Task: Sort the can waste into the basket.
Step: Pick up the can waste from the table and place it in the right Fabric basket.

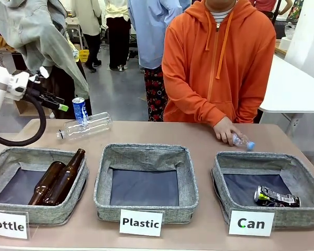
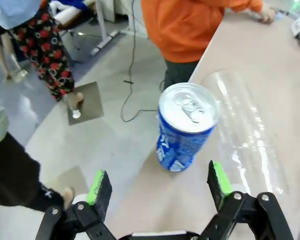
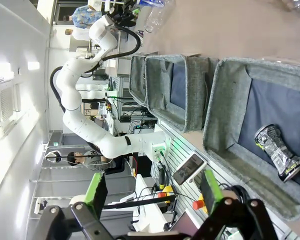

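The blue can (image 2: 186,127) stands upright at the far left edge of the counter (image 1: 199,133), just beside a clear plastic bottle (image 1: 86,127) lying on its side. The left hand (image 2: 158,181) faces it with its jaws wide and touches nothing, which reads as lining up a grasp around the can's sides. The black can (image 1: 276,197) lies on its side in the near right corner of the Can basket (image 1: 220,183), so that half of the sorting looks done. The right hand (image 3: 153,189) is also wide and holds nothing, seemingly waiting by that basket. At the far right, the person's hand (image 1: 226,129) rests on a small blue-capped bottle (image 1: 243,141). Two brown bottles (image 1: 57,180) lie in the Bottle basket (image 1: 5,157), with the Plastic basket (image 1: 146,150) in the middle. The counter is smooth and beige. Beyond it are grey floor and people standing.
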Robot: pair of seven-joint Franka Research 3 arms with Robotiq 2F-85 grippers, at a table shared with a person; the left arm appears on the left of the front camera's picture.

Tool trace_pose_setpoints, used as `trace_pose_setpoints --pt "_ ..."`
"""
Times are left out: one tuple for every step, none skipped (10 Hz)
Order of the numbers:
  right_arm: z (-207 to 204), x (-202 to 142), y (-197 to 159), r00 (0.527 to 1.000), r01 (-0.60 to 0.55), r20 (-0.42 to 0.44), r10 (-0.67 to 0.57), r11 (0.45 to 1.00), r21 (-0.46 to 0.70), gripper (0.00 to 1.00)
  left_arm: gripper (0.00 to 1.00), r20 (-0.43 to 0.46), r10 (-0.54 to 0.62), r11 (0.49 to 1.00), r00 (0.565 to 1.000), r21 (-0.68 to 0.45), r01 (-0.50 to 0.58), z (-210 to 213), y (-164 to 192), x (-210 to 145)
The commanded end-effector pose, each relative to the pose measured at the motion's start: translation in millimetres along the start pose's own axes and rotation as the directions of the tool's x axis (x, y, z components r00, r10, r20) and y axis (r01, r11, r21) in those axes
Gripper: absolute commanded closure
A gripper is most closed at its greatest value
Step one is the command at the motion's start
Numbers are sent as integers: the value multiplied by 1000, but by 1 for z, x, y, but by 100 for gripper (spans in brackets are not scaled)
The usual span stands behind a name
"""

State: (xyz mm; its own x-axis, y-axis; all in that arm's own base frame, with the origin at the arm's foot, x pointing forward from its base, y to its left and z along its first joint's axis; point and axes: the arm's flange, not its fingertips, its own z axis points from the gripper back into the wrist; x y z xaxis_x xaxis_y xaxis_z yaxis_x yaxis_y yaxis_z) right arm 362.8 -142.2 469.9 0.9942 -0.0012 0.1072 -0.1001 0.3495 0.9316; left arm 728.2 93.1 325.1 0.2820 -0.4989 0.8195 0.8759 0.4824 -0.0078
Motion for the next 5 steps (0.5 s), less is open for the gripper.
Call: trace_pose_setpoints --pt "1 0 1 1000 -23 3 23 1000 -9 0 0 -32 -88 995 996 42 89 -12 3 3" --pt "1 0 1 1000 -23 3 23 1000 -9 0 0 -32 -125 991 992 41 126 -16 3 5" --pt "1 0 1 1000 -23 3 23 1000 -9 0 0 -38 -151 988 988 36 152 -20 3 8" --pt "1 0 1 1000 -23 3 23 1000 -9 0 0 -44 -155 988 987 14 156 -24 3 11" --pt "1 0 1 1000 -23 3 23 1000 -9 0 0 -47 -159 987 986 -7 159 -30 2 13"
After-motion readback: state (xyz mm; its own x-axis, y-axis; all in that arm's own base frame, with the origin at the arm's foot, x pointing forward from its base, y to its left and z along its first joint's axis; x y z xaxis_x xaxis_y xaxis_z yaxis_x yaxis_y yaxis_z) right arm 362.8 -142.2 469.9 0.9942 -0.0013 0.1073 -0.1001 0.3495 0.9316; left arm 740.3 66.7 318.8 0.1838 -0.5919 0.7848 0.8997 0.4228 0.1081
